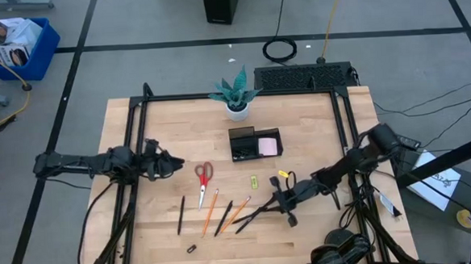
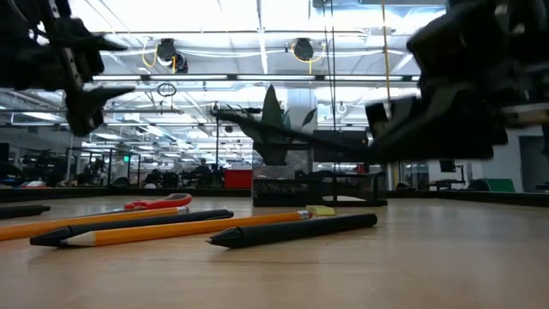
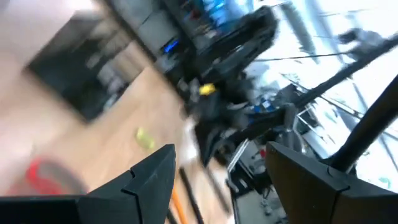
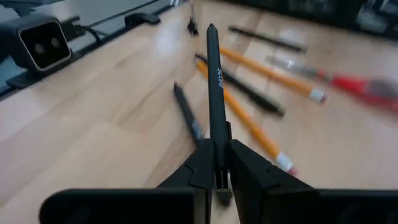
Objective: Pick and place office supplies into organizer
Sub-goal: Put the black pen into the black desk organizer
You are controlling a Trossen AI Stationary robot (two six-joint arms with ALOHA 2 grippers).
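Note:
My right gripper [image 1: 285,199] [image 4: 217,149] hangs over the table's near right part, shut on a thin black pen [image 1: 256,216] [image 2: 283,130]. My left gripper [image 1: 171,162] [image 3: 227,180] is open and level at the table's left, with nothing between its fingers. Red-handled scissors [image 1: 204,178], two orange pencils [image 1: 210,212] [image 1: 240,210] and three more black pens [image 1: 181,214] [image 1: 223,217] lie flat on the wood. A yellow-green clip [image 1: 254,181] and a black clip [image 1: 191,249] lie there too. The black organizer [image 1: 244,144] stands at the centre with a pink pad [image 1: 268,146] in it. My right gripper pinches the pen near its back end [image 4: 217,144] between its two fingers. The fingers come from the table's right, slanting slightly down, and lie along the pen. The pen sticks straight out ahead of them toward the left, lifted clear of the table [image 2: 257,124].
A white pot with a teal plant [image 1: 236,95] stands at the table's far edge behind the organizer. A black frame [image 1: 142,113] runs along the table's sides. A small camera [image 4: 40,40] sits at the near edge. Bare wood lies between the organizer and the right gripper.

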